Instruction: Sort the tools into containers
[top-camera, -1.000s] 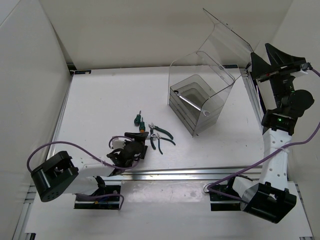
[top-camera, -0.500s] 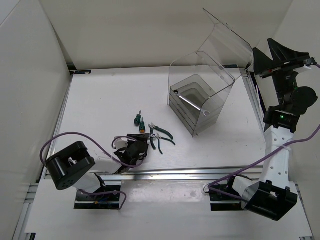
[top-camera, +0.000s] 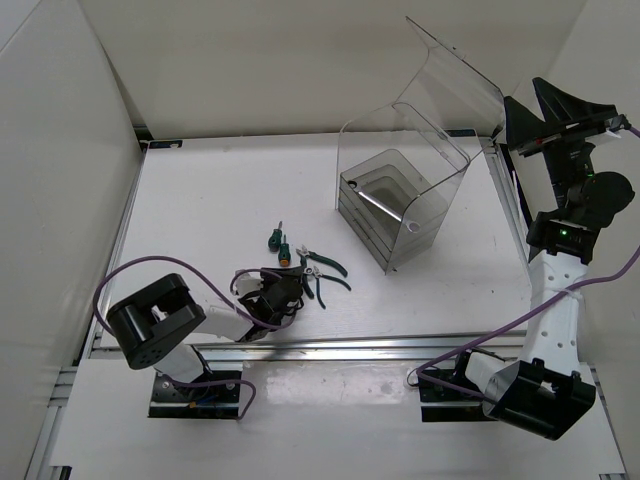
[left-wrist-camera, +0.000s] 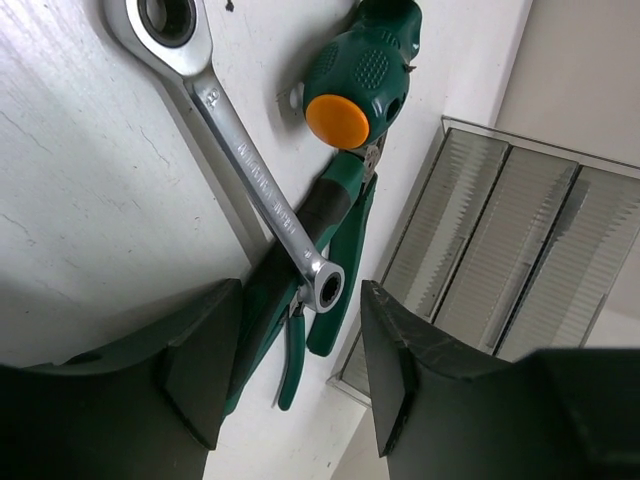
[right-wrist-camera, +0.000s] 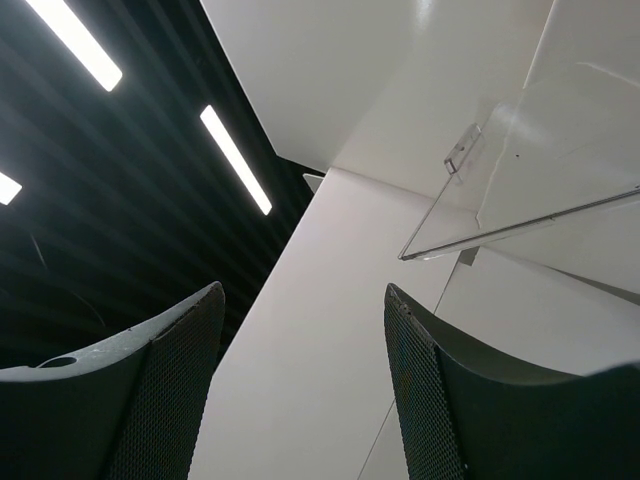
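Observation:
In the left wrist view a silver wrench (left-wrist-camera: 255, 170) lies on the white table with its ring end resting on the dark-green-handled pliers (left-wrist-camera: 335, 245). A stubby green screwdriver with an orange cap (left-wrist-camera: 357, 88) lies just beyond. My left gripper (left-wrist-camera: 295, 370) is open and empty, low over the table, with its jaws on either side of the wrench's ring end. In the top view it (top-camera: 284, 288) sits beside the pliers (top-camera: 326, 271) and two screwdrivers (top-camera: 277, 243). Only one wrench shows. The clear bin (top-camera: 400, 195) stands at back right. My right gripper (right-wrist-camera: 300, 385) is open, empty and raised (top-camera: 560, 105).
The bin's rounded lid (top-camera: 455, 70) is tipped open toward the back; its edge shows in the right wrist view (right-wrist-camera: 520, 225). White walls enclose the table (top-camera: 200, 200). The bin's ribbed wall (left-wrist-camera: 500, 250) fills the right of the left wrist view.
My left arm has folded in and its gripper has slid a little right, closer to the pliers. My right arm has shifted slightly and stays raised.

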